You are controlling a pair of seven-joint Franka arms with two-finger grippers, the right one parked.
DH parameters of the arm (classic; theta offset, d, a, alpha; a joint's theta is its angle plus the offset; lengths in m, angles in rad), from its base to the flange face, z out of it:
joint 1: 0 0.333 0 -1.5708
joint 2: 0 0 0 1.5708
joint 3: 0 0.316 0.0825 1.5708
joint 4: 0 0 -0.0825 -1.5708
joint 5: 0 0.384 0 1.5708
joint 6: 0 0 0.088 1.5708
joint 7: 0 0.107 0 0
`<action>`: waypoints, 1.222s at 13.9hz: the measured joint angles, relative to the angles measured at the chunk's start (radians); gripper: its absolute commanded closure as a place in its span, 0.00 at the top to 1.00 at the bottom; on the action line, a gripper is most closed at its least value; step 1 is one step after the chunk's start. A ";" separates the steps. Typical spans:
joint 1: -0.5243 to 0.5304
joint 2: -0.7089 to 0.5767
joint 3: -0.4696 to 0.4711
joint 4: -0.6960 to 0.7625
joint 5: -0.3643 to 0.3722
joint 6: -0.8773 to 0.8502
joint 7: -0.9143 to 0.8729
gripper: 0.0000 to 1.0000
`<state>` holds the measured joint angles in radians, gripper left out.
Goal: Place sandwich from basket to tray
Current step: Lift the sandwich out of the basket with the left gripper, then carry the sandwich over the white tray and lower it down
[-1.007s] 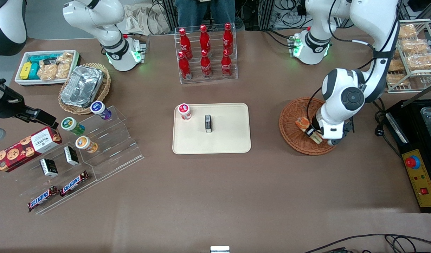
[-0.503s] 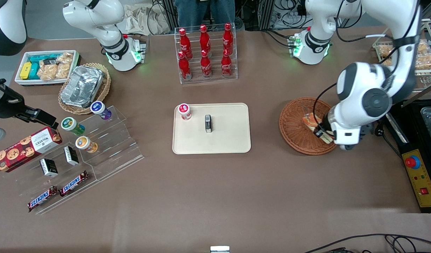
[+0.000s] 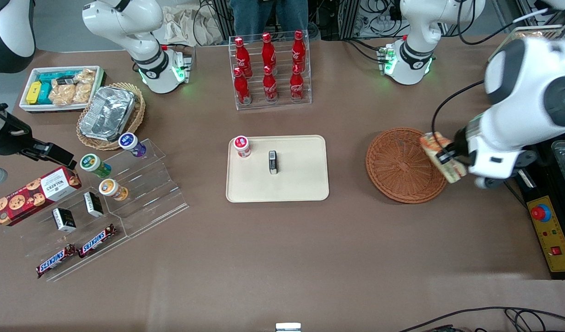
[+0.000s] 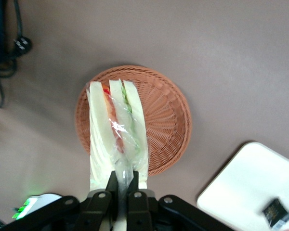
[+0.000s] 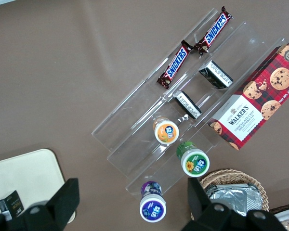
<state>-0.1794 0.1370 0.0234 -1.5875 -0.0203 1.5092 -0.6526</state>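
My left gripper is shut on the sandwich, a wrapped wedge of pale bread with red, orange and green layers. It hangs in the air above the rim of the reddish-brown wicker basket, at the side toward the working arm's end of the table. The basket holds nothing. The cream tray lies mid-table, toward the parked arm from the basket.
On the tray stand a red-capped cup and a small black box. A rack of red cola bottles stands farther from the front camera. A black appliance sits at the working arm's end of the table.
The gripper has lifted the sandwich out of the basket and carried it up and toward the working arm's end of the table. The basket's floor now shows bare.
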 measured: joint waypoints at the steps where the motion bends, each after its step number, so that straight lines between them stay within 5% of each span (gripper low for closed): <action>1: 0.007 -0.001 0.005 0.020 0.000 -0.026 0.025 0.00; 7: 0.013 -0.008 -0.019 0.031 -0.001 -0.067 0.064 0.00; 13: -0.015 0.005 -0.167 0.029 -0.004 -0.070 -0.001 0.00; 17: -0.024 0.023 -0.202 0.030 -0.064 -0.069 -0.010 0.00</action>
<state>-0.2036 0.1604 -0.1785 -1.5578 -0.0844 1.4397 -0.6624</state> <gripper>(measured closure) 0.894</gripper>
